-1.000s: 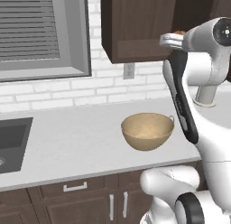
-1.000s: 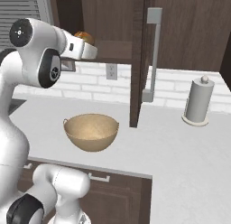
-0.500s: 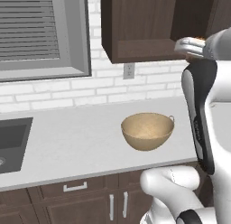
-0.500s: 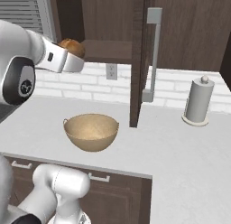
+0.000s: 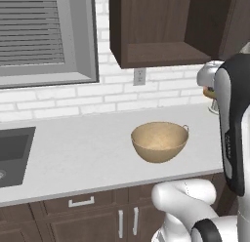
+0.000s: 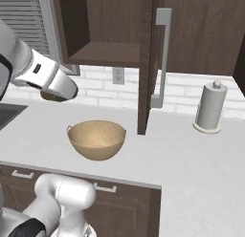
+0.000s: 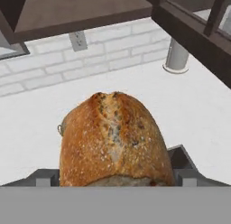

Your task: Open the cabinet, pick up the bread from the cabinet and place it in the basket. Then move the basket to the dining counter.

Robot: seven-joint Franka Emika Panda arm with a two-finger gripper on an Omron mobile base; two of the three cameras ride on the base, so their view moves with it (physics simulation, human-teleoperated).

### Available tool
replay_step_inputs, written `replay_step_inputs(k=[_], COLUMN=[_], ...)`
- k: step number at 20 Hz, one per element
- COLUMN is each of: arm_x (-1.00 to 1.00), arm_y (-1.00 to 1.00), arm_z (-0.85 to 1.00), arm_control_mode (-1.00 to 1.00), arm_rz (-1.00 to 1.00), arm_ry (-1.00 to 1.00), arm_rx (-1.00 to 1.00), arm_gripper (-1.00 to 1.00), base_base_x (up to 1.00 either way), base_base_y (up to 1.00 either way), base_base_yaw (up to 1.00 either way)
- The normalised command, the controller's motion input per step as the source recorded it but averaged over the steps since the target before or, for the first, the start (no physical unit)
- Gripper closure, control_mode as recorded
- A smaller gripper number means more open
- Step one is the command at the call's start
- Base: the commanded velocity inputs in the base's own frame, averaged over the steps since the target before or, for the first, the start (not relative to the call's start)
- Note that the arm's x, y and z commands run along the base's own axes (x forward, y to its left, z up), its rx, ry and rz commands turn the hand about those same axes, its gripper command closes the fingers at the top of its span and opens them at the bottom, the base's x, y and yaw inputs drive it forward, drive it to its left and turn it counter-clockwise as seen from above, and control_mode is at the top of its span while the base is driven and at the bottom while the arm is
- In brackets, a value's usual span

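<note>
The end effector (image 7: 116, 173) holds the bread (image 7: 115, 139) between widely spread jaws, the loaf filling the gap so that a dark finger (image 7: 180, 157) shows at its side. The wide spread looks forced by the loaf's girth rather than by any release. In the right base view the roll (image 6: 53, 96) peeks out beneath the white wrist, carried in the air above the surface, in front of the basket (image 6: 97, 139) and not yet over it. The basket sits empty near the front edge of the light surface (image 6: 191, 159), open side up, presumably left there to receive the loaf from above. The cabinet (image 6: 107, 28) hangs above the back edge with its door (image 6: 148, 64) swung out toward the front, which leaves the shelf bare and the way out clear. A paper towel roll (image 6: 209, 107) stands toward the back right, well apart from the basket. The next step appears to be bringing the bread over the basket's mouth and lowering it.
</note>
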Motion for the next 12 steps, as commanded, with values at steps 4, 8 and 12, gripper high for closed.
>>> replay_step_inputs(k=[4,8,12], arm_x=[0.14,0.08,0.07], arm_y=[0.04,0.0,0.06], arm_z=[-0.51,-0.66,-1.0], arm_control_mode=[-1.0,-1.0,-1.0], arm_rz=[0.13,0.15,0.11], arm_ry=[0.24,0.27,0.17], arm_rx=[0.06,0.08,0.03], arm_gripper=[1.0,1.0,1.0], base_base_x=[0.0,0.0,0.0], base_base_y=[0.0,0.0,0.0], base_base_yaw=[0.0,0.0,0.0])
